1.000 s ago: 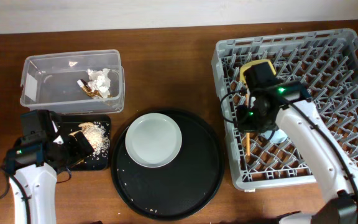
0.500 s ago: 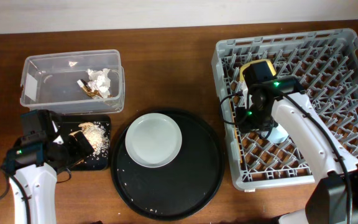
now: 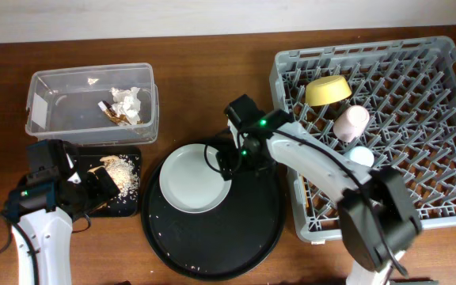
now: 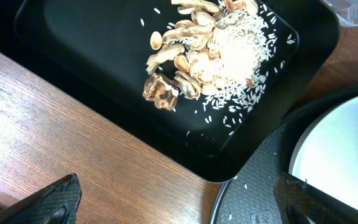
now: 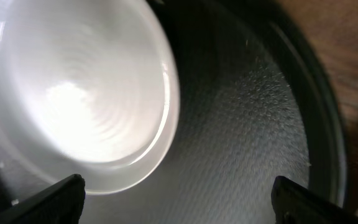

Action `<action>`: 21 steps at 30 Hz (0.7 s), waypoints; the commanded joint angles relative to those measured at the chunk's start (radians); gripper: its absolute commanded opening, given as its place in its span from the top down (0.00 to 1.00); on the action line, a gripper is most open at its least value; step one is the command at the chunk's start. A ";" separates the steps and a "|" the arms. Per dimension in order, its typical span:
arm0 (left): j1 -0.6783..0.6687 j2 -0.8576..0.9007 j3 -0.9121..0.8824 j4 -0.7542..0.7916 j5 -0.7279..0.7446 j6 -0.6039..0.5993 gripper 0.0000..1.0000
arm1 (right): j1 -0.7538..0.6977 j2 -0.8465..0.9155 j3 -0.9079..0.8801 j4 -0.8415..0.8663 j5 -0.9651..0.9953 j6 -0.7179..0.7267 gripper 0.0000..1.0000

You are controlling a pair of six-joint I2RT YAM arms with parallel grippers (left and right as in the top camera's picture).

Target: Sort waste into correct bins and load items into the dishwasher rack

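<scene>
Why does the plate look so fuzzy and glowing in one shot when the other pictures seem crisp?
Right wrist view: the plate is close to the lens, soft and washed out by glare. Left wrist view: sharp, each grain in the food scraps distinct. Overhead view: evenly lit, crisp, only soft shadows.

Brown wooden table, pale wall behind.

Plate on rnd tray; bowl, pink cup, blue cup in rack.
</scene>
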 commanded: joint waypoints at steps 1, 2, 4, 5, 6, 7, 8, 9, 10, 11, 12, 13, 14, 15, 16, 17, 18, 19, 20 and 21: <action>0.005 -0.010 0.000 0.000 0.004 -0.006 0.02 | 0.021 0.092 0.010 0.017 0.003 0.070 0.19; 0.005 -0.010 0.000 0.000 0.004 -0.006 0.02 | 0.029 0.126 0.010 0.023 0.030 0.135 0.25; 0.005 -0.010 0.000 0.000 0.004 -0.006 0.02 | 0.031 0.155 0.010 0.016 0.054 0.192 0.36; 0.005 -0.010 0.000 0.000 0.004 -0.006 0.02 | 0.031 0.156 0.010 0.008 0.071 0.206 0.51; 0.005 -0.010 0.000 0.000 0.005 -0.006 0.02 | 0.031 0.156 0.010 -0.011 0.101 0.252 0.63; 0.005 -0.010 0.000 0.000 0.004 -0.006 0.02 | 0.031 0.156 0.010 -0.035 0.129 0.286 0.76; 0.005 -0.010 0.000 0.000 0.005 -0.006 0.02 | 0.031 0.156 0.010 -0.058 0.150 0.292 0.85; 0.005 -0.010 0.000 0.000 0.005 -0.006 0.02 | 0.030 0.156 0.010 -0.069 0.156 0.293 0.89; 0.005 -0.010 0.000 0.000 0.005 -0.006 0.02 | 0.029 0.156 0.010 -0.070 0.156 0.292 0.89; 0.005 -0.010 0.000 0.000 0.005 -0.006 0.02 | 0.029 0.156 0.010 -0.070 0.156 0.291 0.90; 0.005 -0.010 0.000 0.000 0.004 -0.006 0.02 | 0.029 0.154 0.010 -0.071 0.155 0.291 0.96; 0.005 -0.010 0.000 0.000 0.004 -0.006 0.02 | 0.029 0.151 0.010 -0.071 0.155 0.290 0.96; 0.005 -0.010 0.000 0.000 0.004 -0.006 0.02 | 0.028 0.137 0.011 -0.073 0.156 0.279 0.96; 0.005 -0.010 0.000 0.000 0.004 -0.006 0.02 | 0.028 0.110 0.011 -0.075 0.157 0.261 0.96; 0.005 -0.010 0.000 0.000 0.005 -0.006 0.02 | 0.028 0.066 0.011 -0.076 0.157 0.236 0.96; 0.005 -0.010 0.000 0.000 0.004 -0.006 0.02 | 0.027 0.026 0.011 -0.087 0.180 0.235 0.96; 0.005 -0.010 0.000 0.000 0.005 -0.006 0.02 | 0.027 -0.051 0.012 -0.113 0.244 0.235 0.96; 0.005 -0.010 0.000 0.000 0.005 -0.006 0.02 | 0.027 -0.098 0.013 -0.132 0.290 0.235 0.96; 0.005 -0.010 0.000 0.000 0.004 -0.006 0.02 | 0.026 -0.188 0.015 -0.156 0.354 0.234 0.96; 0.005 -0.010 0.000 0.000 0.004 -0.006 0.02 | 0.026 -0.240 0.018 -0.165 0.401 0.224 0.96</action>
